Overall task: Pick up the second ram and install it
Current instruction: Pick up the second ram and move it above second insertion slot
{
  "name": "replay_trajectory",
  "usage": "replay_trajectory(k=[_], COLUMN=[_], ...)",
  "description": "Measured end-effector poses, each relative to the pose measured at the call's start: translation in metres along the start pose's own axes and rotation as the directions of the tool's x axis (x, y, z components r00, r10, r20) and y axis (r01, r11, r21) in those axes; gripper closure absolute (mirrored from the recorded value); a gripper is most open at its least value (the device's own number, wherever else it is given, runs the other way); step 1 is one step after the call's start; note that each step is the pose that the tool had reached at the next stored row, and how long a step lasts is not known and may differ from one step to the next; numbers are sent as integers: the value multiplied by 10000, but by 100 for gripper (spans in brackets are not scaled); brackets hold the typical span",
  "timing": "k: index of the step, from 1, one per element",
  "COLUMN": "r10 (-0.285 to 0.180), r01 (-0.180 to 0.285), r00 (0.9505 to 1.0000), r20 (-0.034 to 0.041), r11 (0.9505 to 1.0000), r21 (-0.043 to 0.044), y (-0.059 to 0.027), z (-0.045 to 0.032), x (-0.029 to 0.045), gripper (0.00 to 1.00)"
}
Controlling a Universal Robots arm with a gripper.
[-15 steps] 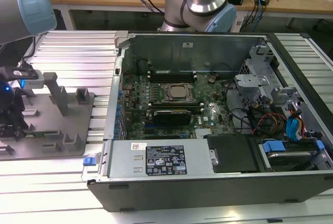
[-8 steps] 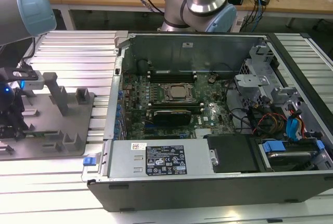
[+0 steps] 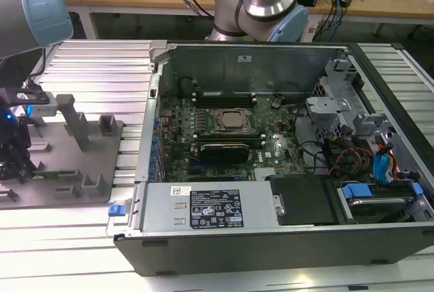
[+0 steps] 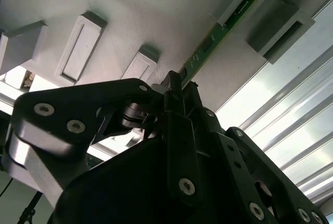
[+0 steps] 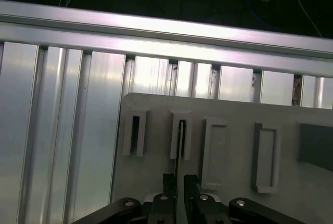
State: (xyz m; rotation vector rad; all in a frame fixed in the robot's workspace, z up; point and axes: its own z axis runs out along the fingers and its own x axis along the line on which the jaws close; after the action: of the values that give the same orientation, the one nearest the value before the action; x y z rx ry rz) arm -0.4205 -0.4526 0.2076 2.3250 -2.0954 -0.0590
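At the exterior view's left, the gripper point(image 3: 19, 167) hangs low over a grey tray point(image 3: 102, 170) on the ribbed metal counter point(image 3: 102, 68). The memory stick point(image 4: 216, 34) stands on edge in the tray's slots. In the first wrist view the fingers point(image 5: 168, 181) straddle its near end, slightly apart, with a sliver of tray showing beside the stick point(image 5: 180, 138). To the exterior view's right, well apart, lies the open computer case point(image 3: 271, 255).
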Motion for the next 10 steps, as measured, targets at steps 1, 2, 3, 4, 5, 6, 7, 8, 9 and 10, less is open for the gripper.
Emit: replay_trajectory(k=[1,2,3,4,5,6,7,8,9,10], r10=[27,28,29,29,29,29,29,29,29,29], r01=[-27,-28,-29,-29,-29,-29,-29,-29,-29,-29], r00=[10000,10000,10000,10000,10000,10000,10000,10000,10000,10000], r20=[0,1,0,1,1,1,1,0,1,1], r11=[10000,10000,10000,10000,10000,10000,10000,10000,10000,10000], r21=[0,0,0,1,1,1,1,0,1,1], y=[0,-1,-6,-7,-7,-7,-7,-7,-8,-8], z=[0,0,-1,0,0,0,0,-1,0,0], x=[0,0,1,1,0,1,1,1,1,1], gripper=[81,81,81,81,81,81,81,81,82,90])
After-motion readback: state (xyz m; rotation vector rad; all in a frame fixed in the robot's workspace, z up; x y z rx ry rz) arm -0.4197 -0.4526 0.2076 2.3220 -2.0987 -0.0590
